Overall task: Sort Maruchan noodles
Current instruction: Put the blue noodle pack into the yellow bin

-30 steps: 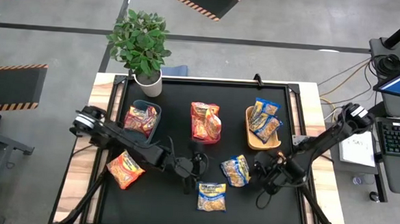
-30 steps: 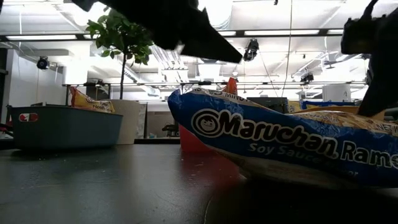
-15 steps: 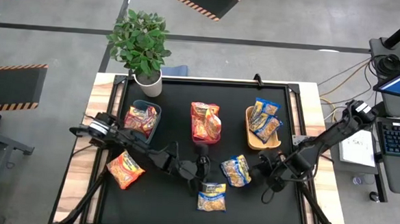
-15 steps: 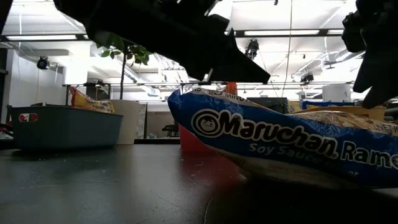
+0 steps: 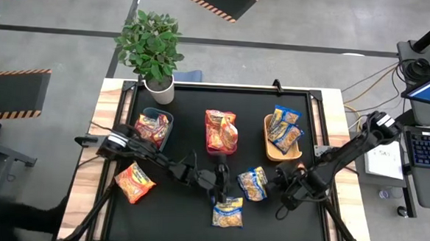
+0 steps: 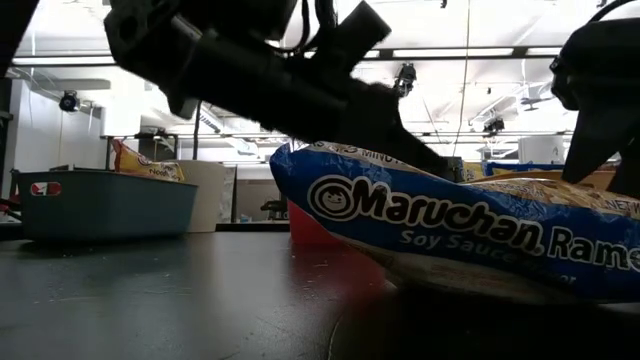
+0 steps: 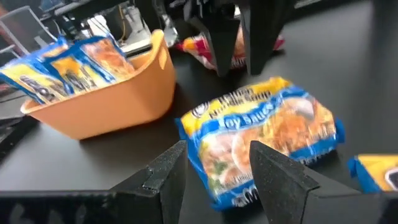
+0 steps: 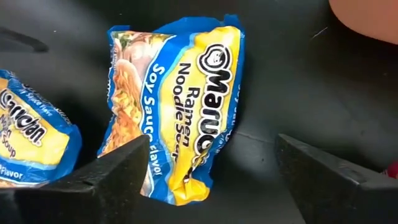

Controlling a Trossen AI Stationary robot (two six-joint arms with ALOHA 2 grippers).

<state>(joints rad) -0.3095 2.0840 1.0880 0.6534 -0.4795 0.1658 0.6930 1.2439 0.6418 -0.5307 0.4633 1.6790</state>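
Two blue-and-yellow Maruchan noodles packets lie flat on the black mat: one mid-table [image 5: 252, 183] and one nearer the front edge [image 5: 227, 211]. An orange packet [image 5: 134, 183] lies at the near left. My left gripper [image 5: 223, 184] is open just left of the mid-table packet [image 7: 261, 143], which lies ahead of its fingertips, apart from them. My right gripper [image 5: 285, 187] stands wide open on that packet's right side, facing it [image 8: 180, 106] without touching. More packets sit in the teal bin [image 5: 154, 128], the red bin [image 5: 220, 132] and the tan bin [image 5: 283, 135].
A potted plant [image 5: 154, 51] stands at the far left corner of the mat. The three bins line the far half of the table. In the low view the near packet [image 6: 450, 230] fills the foreground, with both arms dark above it.
My left gripper has moved toward the table's right edge, closing in on the mid-table blue packet. The packets have stayed where they were.
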